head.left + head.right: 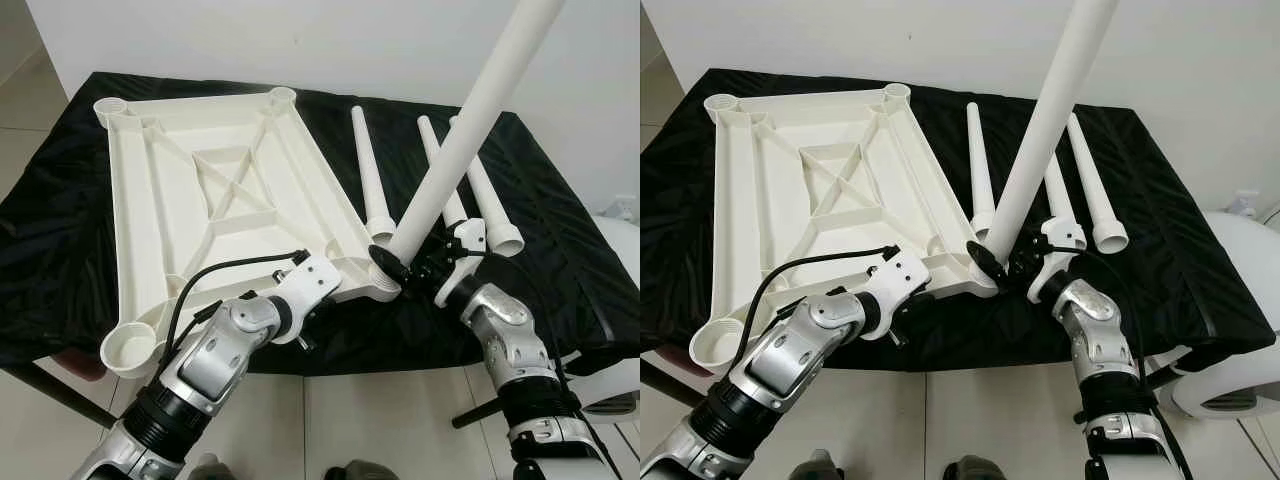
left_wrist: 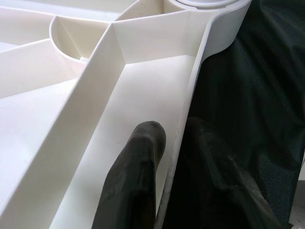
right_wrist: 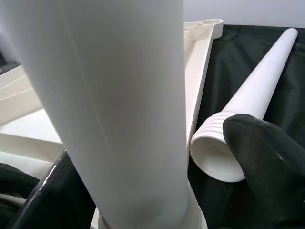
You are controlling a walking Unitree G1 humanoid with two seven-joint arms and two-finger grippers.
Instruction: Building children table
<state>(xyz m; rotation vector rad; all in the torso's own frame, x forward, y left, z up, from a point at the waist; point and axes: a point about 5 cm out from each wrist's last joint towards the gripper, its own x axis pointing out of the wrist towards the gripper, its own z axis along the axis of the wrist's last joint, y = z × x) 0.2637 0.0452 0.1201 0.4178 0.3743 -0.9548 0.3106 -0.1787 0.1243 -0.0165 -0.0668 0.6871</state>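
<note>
White plastic made up the tabletop [image 1: 210, 190], which lay upside down on a counter [image 1: 560, 240] covered with black cloth. Its ribs faced up, and it had a round socket at each corner.

The left claw [image 1: 345, 290] was at the near edge of the tabletop, close to the near right corner. In the left wrist view, one black finger [image 2: 138, 176] sat inside the rim and the other sat outside on the cloth side, so the claw was pinching the thin edge wall between them.

The right claw [image 1: 415, 262] was open around a long white leg [image 1: 470, 120]. The leg stood tilted, its top leaning away to the right. Its bottom end sat at the socket [image 1: 385, 285] on the near right corner. In the right wrist view, the black fingers [image 3: 267, 157] were on both sides of the leg, down low.

Three more legs [image 1: 370, 170] lay flat on the cloth to the right of the tabletop, side by side, with their wide open ends toward the robot.
</note>
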